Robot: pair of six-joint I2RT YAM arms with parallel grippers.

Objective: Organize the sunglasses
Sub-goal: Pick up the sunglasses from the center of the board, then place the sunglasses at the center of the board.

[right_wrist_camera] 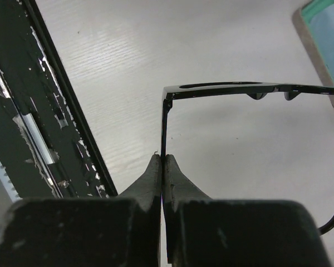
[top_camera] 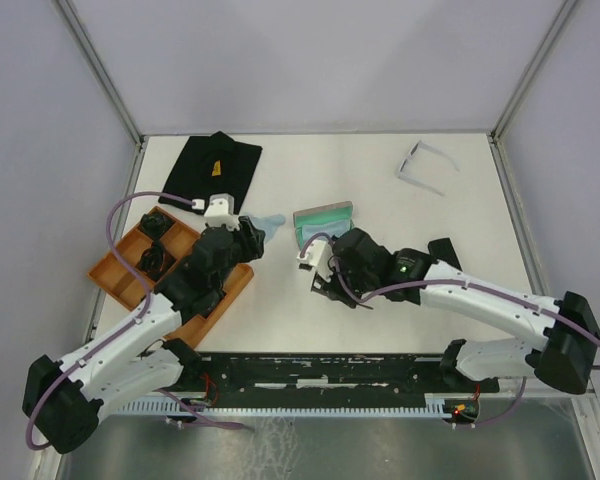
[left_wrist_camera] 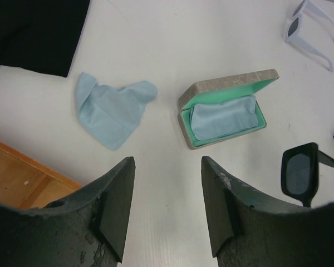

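My right gripper [right_wrist_camera: 163, 158] is shut on one thin temple arm of the black-framed sunglasses [right_wrist_camera: 222, 89], which hang unfolded just above the table. In the left wrist view their dark lens [left_wrist_camera: 303, 172] shows at the right edge. The pale lavender sunglasses [top_camera: 425, 165] lie unfolded at the far right of the table, also seen from the left wrist [left_wrist_camera: 312, 28]. My left gripper [left_wrist_camera: 167, 167] hovers open over bare table, with nothing between its fingers. It is short of an open grey case [left_wrist_camera: 228, 114] with a teal lining and a blue cloth inside.
A crumpled light blue cloth [left_wrist_camera: 114, 108] lies left of the case. A black fabric piece [top_camera: 217, 165] sits at the far left. An orange tray [top_camera: 125, 275] holding dark objects is under the left arm. A black rail [right_wrist_camera: 44, 111] runs along the near edge.
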